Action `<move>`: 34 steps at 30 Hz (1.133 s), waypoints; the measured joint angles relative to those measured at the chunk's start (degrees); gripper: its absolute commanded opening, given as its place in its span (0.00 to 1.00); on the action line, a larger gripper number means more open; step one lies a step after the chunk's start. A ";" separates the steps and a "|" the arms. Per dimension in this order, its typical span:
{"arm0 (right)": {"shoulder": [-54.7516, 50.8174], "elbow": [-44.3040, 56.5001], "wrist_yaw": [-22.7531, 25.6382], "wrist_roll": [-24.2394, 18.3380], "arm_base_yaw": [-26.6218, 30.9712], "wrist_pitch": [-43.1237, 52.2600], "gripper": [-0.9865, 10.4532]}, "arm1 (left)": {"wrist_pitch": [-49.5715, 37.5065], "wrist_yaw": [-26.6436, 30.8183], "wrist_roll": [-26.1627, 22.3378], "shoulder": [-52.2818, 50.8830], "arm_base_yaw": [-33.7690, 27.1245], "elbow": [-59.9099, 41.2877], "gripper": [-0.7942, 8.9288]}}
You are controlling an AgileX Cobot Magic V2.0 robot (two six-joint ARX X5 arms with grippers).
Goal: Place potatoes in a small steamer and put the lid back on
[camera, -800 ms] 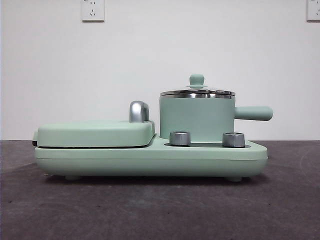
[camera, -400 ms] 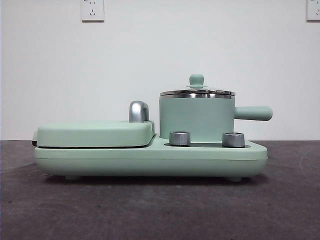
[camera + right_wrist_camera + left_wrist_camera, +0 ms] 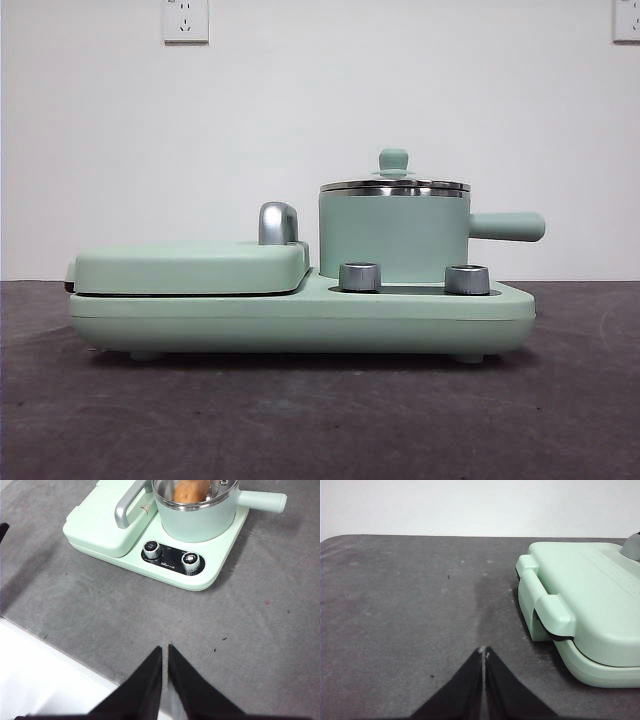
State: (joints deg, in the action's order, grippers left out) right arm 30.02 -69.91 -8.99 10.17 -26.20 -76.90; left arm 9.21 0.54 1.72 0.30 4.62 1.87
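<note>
Nothing moved, potato [image 3: 190, 492] inside lidded steamer [image 3: 393, 238], far from right gripper [image 3: 165, 650]

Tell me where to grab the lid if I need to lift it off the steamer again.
Grip the lid by its small green knob, coming straight down from above. The knob stands upright at the centre, clear on all sides, while the disc sits flat on the small steamer with its rim flush, probably leaving no edge to pinch.

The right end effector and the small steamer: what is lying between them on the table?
In the right wrist view, bare grey table, then two control knobs, lie between the right end effector and the small steamer.
</note>
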 measured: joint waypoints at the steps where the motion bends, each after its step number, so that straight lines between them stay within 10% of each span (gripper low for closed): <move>1: 0.00 0.02 0.02 0.00 0.00 -0.02 0.10 | -0.02 0.00 0.00 0.00 0.00 0.00 0.09; 19: -10.95 26.21 9.25 4.46 30.82 16.09 0.10 | -0.04 0.00 0.02 0.00 0.00 0.00 0.09; 29: -20.74 50.73 10.49 4.33 32.26 78.40 0.10 | -0.04 0.00 0.02 0.00 0.00 0.00 0.09; 34: -26.91 62.58 10.62 -0.15 31.36 85.88 0.10 | -0.04 0.00 0.02 0.00 0.00 0.00 0.09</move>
State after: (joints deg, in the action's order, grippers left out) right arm 3.11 -7.33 1.63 10.02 5.17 8.97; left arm 9.17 0.54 1.74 0.30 4.62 1.87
